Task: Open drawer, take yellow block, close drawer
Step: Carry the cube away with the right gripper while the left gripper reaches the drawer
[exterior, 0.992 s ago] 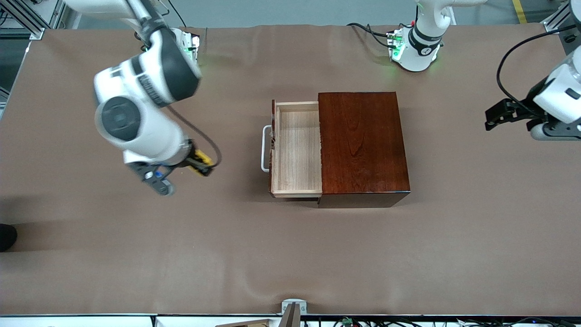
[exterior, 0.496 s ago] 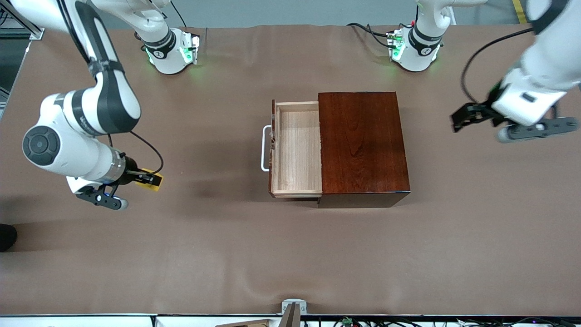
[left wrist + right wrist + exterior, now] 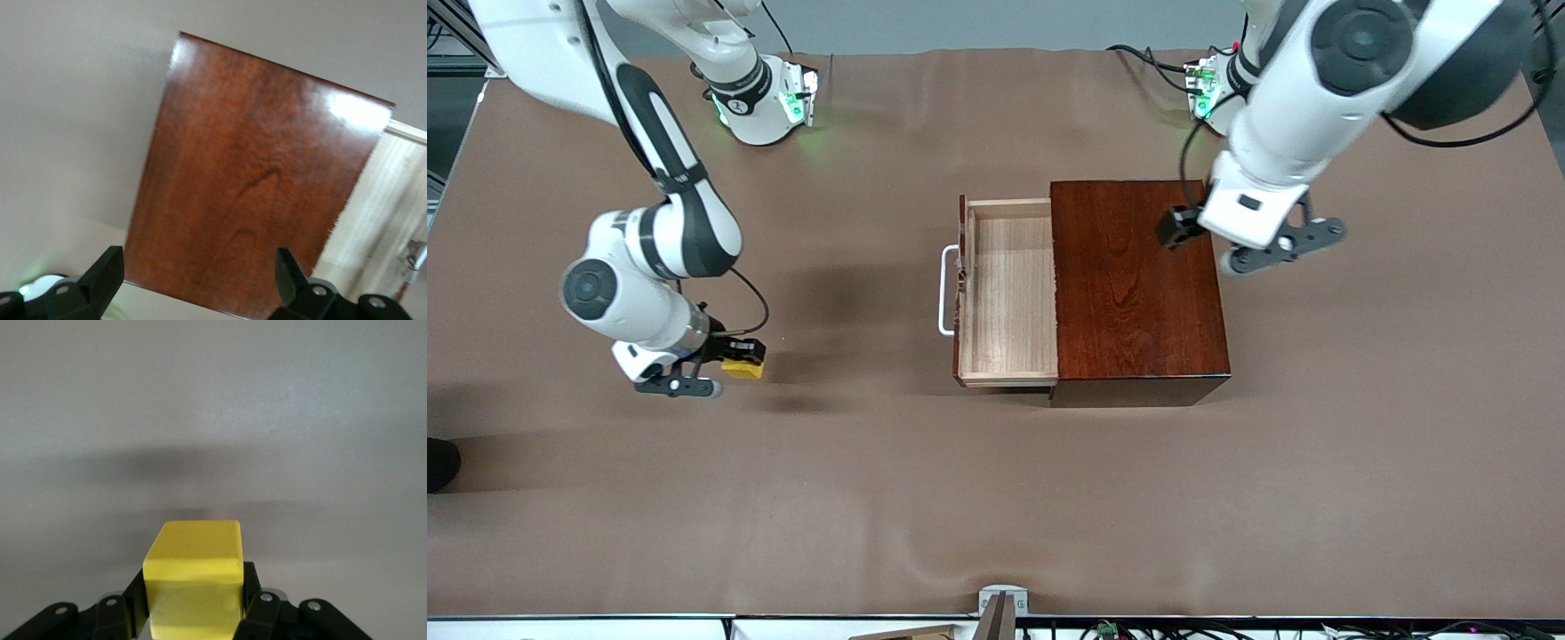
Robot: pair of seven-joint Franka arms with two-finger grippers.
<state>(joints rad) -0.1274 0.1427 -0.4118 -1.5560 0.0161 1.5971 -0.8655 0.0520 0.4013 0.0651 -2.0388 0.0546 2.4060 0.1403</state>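
The drawer [image 3: 1009, 293] stands pulled out of the mahogany box [image 3: 1138, 284], its pale tray empty, its white handle [image 3: 945, 291] toward the right arm's end. My right gripper [image 3: 743, 360] is shut on the yellow block [image 3: 742, 367], low over the bare table toward the right arm's end. In the right wrist view the yellow block [image 3: 193, 577] sits between the black fingers [image 3: 257, 593]. My left gripper [image 3: 1178, 229] is open and empty over the box's top. In the left wrist view the box top [image 3: 253, 180] and part of the drawer tray [image 3: 383, 207] show between the fingertips [image 3: 107, 270].
The brown table cloth [image 3: 996, 498] is wrinkled near the front edge. A small metal bracket [image 3: 1000, 604] sits at the table's front edge. Both arm bases [image 3: 760, 98] stand along the table's edge farthest from the camera.
My right gripper has carried the yellow block away from the drawer and lowered it toward the table. My left arm has swung in from the table's end to above the box.
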